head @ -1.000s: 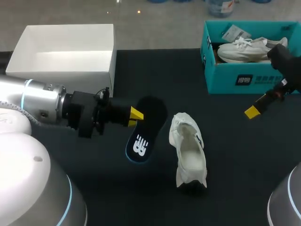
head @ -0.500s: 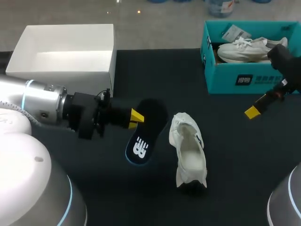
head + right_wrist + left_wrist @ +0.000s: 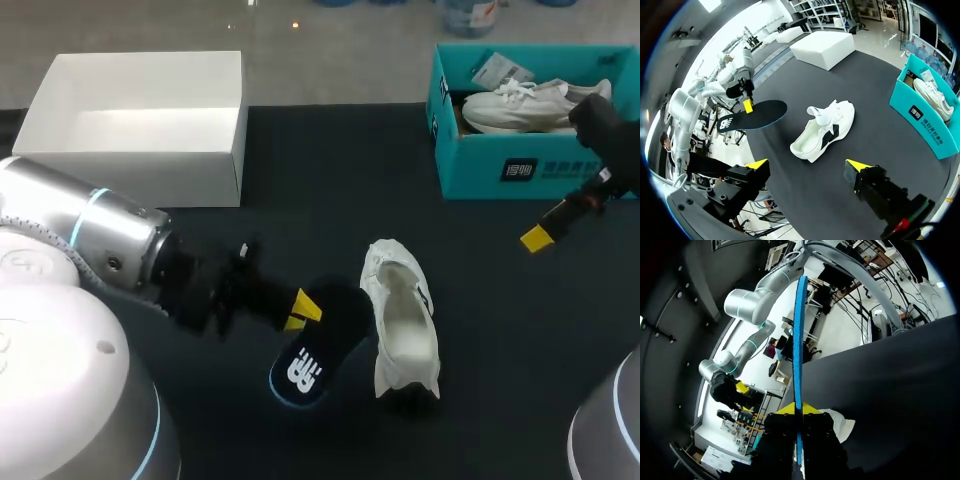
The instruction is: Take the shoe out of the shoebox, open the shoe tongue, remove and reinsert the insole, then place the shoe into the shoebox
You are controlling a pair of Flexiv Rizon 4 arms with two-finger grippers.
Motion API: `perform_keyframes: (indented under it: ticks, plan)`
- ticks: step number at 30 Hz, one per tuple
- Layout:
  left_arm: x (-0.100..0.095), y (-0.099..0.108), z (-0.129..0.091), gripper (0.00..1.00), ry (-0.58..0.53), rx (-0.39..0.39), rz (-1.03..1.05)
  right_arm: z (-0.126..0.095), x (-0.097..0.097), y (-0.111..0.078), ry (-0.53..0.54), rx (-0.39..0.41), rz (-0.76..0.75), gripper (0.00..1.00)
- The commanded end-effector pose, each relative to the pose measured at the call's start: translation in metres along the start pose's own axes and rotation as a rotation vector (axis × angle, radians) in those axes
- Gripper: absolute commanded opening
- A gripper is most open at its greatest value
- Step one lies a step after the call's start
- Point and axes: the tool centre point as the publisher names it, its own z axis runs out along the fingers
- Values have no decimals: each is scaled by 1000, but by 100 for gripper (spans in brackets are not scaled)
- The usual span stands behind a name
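Head view: left gripper (image 3: 300, 308) pinching insole (image 3: 312, 352) by its edge, shoe (image 3: 400, 322) at its 3 o'clock. Right gripper (image 3: 806, 167) spread, empty. Risk: thin edge grip; insole may twist or slip on reinsertion.

Robotics lab: silver left arm (image 3: 95, 235) and right arm (image 3: 610, 140) over a black work table (image 3: 330, 160).

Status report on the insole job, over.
Left gripper shut on insole, beside white shoe. Right gripper open, empty, near teal shoebox. Shoe opening clear.
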Motion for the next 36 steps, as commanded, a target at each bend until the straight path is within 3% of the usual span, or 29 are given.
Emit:
perform_keyframes:
  ticks: [1, 9, 20, 32, 36]
  plan:
    - [12, 5, 15, 0, 6, 27, -28, 1, -1, 1, 0, 3, 1, 100]
    - [22, 15, 41, 0, 26, 65, -96, 1, -1, 1, 0, 3, 1, 100]
    - [26, 48, 65, 0, 60, 43, -116, 1, -1, 1, 0, 3, 1, 100]
    - [36, 68, 62, 0, 79, -18, -161, 1, -1, 1, 0, 3, 1, 100]
    - [30, 62, 56, 0, 62, -22, -152, 1, -1, 1, 0, 3, 1, 100]
